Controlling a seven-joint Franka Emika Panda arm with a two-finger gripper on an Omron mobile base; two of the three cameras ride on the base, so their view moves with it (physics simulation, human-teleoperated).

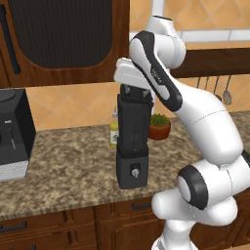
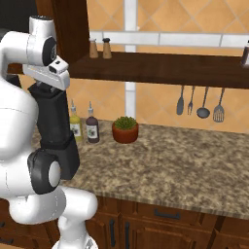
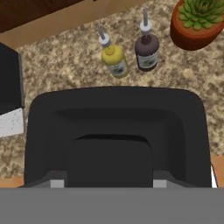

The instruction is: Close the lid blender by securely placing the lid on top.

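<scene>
at the centre of the left base view the blender (image 1: 132,146) is standing upright on the speckled granite counter (image 1: 73,166), its black base with the round knob facing the camera. the gripper (image 1: 135,93) is hanging directly over the jar's mouth, its fingers pressed in on the lid (image 3: 114,135), which is sitting at the top of the jar; whether the lid is fully seated cannot be told. in the hand view the lid is spreading across the middle of the frame, a black rounded square with a raised centre. toward the upper middle of that frame a yellow bottle (image 3: 113,59) and a dark bottle (image 3: 146,51) are standing side by side, with a potted plant (image 3: 199,22) in the upper right corner. at the left edge of the left base view a black-and-grey boxy appliance (image 1: 13,134) is resting on the counter, well apart from the blender. in the right base view utensils (image 2: 200,103) are hanging on the tiled wall at centre right.
</scene>
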